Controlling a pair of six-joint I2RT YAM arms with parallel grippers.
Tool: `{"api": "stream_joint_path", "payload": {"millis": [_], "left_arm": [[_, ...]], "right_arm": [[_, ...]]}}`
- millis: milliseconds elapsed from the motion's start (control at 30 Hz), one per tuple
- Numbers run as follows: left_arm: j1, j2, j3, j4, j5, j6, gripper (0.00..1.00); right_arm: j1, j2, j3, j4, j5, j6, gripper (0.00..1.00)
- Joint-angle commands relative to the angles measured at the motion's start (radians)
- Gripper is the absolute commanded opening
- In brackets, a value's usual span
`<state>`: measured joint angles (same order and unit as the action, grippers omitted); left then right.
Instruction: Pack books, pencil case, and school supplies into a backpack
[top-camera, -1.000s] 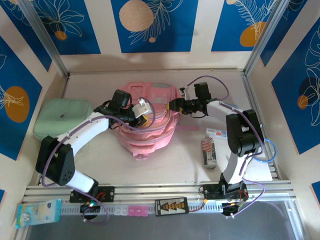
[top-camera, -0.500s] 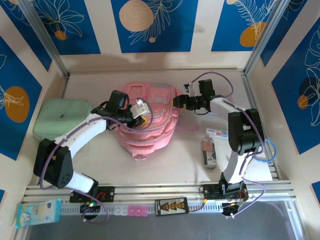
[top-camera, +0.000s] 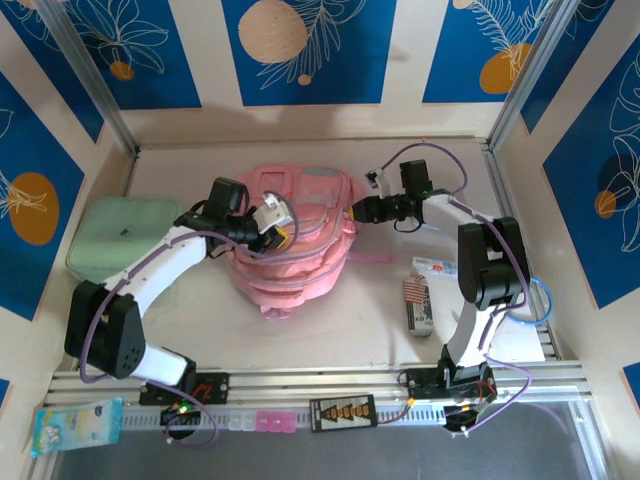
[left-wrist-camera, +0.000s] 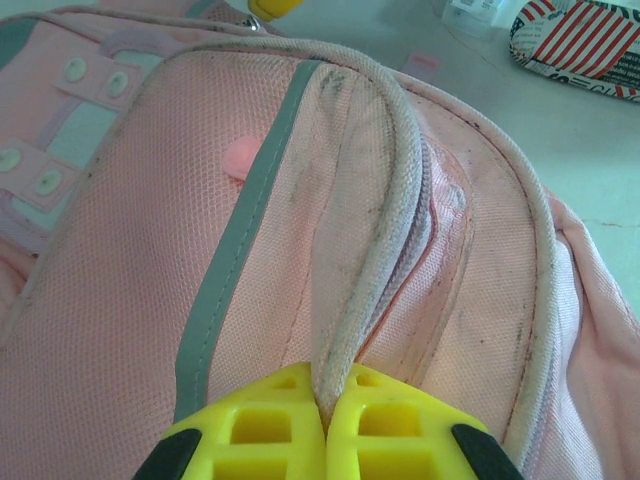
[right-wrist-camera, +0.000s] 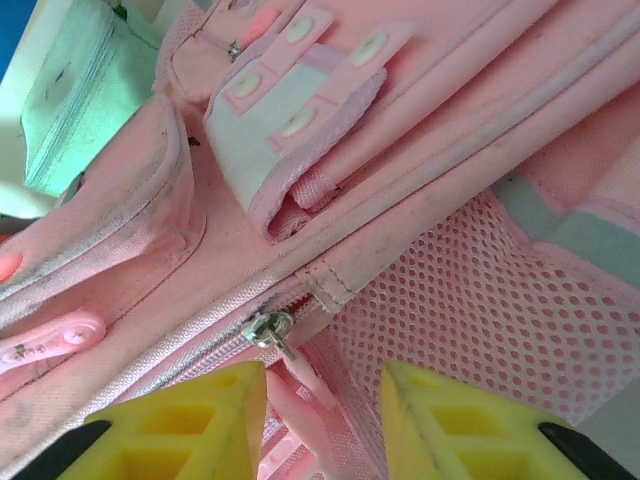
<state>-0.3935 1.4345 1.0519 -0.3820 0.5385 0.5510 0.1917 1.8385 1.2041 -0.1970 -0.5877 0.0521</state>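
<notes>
The pink backpack (top-camera: 295, 250) lies mid-table. My left gripper (top-camera: 272, 222) is shut on a piped seam of its top edge (left-wrist-camera: 345, 330), the yellow fingertips (left-wrist-camera: 260, 430) pressed together round the cord. My right gripper (top-camera: 354, 210) is at the bag's right side, its jaws apart. The metal zip slider (right-wrist-camera: 266, 330) and its pink pull tab (right-wrist-camera: 305, 385) sit between the yellow fingers (right-wrist-camera: 190, 425), with the tab near the left one. Two things lie to the right: the red-and-white striped pencil case and a white card (top-camera: 436, 267). The books are out of view.
A mint-green soft case (top-camera: 125, 235) lies at the left, next to my left arm. A blue tissue pack (top-camera: 75, 425) rests below the front rail. Panel walls close in the back and both sides. The striped pencil case lies to the right of the bag.
The left gripper held the bag's edge almost still, and the backpack kept its shape. The right gripper drew back to the bag's right side and its jaws narrowed round the zip pull.
</notes>
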Motion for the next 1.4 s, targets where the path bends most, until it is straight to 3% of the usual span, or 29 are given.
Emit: {"api": "stream_joint_path", "payload": {"millis": [0, 567, 733, 1067, 1367], "left_arm": [[0.018, -0.046, 0.015, 0.032, 0.093, -0.004, 0.00], [0.088, -0.076, 0.006, 0.067, 0.090, -0.005, 0.00], [0.095, -0.067, 0.008, 0.080, 0.119, -0.021, 0.00], [0.097, -0.079, -0.008, 0.128, 0.088, -0.037, 0.00], [0.099, -0.080, -0.007, 0.134, 0.077, -0.039, 0.00]], "right_arm": [[0.030, 0.013, 0.051, -0.038, -0.046, -0.064, 0.35], [0.026, 0.028, 0.007, 0.086, -0.090, 0.019, 0.36], [0.038, 0.069, 0.071, 0.032, -0.096, 0.003, 0.34], [0.054, 0.080, 0.023, 0.090, -0.090, 0.012, 0.28], [0.076, 0.092, 0.043, 0.057, -0.099, -0.009, 0.33]]}}
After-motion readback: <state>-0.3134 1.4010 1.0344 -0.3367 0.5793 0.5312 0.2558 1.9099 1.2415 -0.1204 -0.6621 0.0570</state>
